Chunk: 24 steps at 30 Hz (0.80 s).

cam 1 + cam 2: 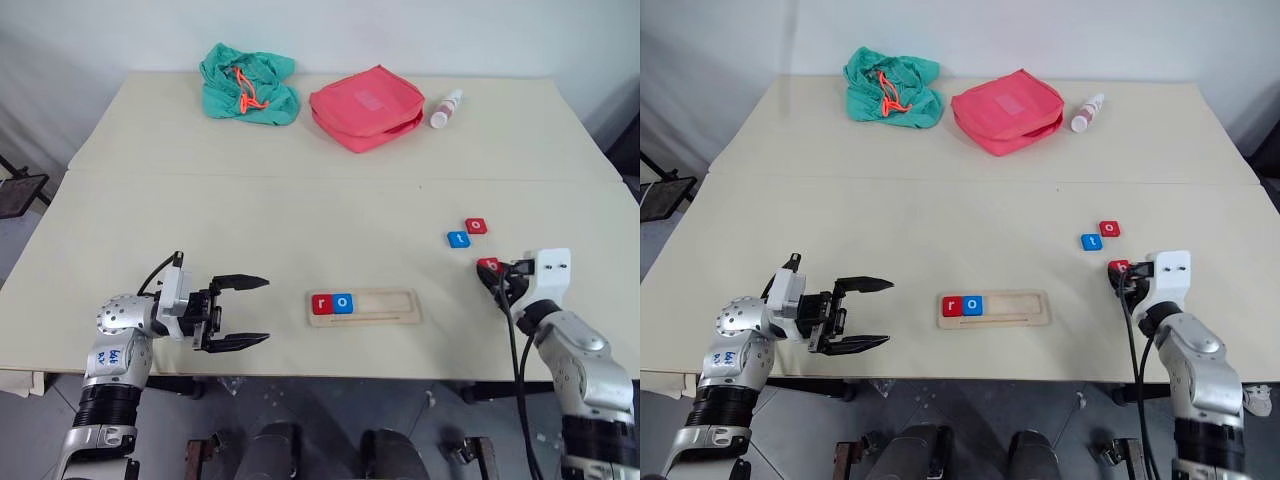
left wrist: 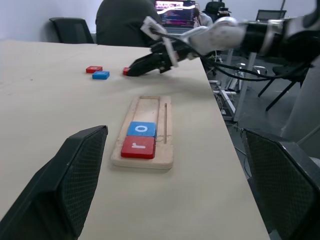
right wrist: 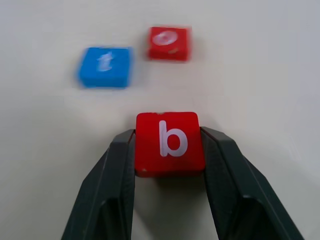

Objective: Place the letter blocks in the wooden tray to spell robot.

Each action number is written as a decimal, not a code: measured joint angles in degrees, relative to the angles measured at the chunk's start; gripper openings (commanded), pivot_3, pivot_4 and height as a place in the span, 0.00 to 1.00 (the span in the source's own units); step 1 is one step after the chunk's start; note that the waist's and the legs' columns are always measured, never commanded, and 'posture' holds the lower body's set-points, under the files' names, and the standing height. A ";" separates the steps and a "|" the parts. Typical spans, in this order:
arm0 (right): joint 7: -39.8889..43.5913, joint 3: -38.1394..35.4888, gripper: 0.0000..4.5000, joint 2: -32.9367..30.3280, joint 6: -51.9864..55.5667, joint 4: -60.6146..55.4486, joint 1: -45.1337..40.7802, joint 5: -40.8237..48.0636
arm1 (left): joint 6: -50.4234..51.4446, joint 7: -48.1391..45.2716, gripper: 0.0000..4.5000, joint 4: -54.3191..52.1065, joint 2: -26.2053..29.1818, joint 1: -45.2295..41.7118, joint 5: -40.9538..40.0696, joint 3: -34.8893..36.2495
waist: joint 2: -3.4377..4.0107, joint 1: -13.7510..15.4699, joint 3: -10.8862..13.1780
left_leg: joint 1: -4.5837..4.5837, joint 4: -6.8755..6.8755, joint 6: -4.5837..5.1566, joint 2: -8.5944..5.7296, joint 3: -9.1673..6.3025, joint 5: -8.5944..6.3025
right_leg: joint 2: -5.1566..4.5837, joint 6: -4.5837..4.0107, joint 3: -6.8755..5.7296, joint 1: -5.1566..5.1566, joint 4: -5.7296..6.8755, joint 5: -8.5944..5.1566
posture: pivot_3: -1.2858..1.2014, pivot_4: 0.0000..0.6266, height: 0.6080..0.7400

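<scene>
Near the lower middle of the head camera's frame, the wooden tray lies flat on the pale table, with a red r block and a blue o block side by side at its left end and the rest of its groove bare. At lower left, the left gripper hovers level beside the tray, pointing toward it with its fingers spread wide apart and nothing between them. At right, the right gripper has its two fingers pressed against both sides of the red b block, which sits on the table. Just beyond it, toward the upper right of the tray, lie a blue t block and a red o block, close together. Along the far edge sit a green cloth bag, a red pouch and a small white bottle.
</scene>
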 measured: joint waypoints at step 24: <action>-6.10 1.43 0.56 10.91 5.70 -19.70 14.13 2.41 | -2.96 0.02 1.00 4.24 0.05 -4.97 -0.11 -0.97 | -0.01 -0.32 0.00 | 0.03 0.00 0.00 -0.02 0.02 0.00 | 0.02 0.00 0.09 -0.04 0.07 0.00 | 0.52 0.24 1.00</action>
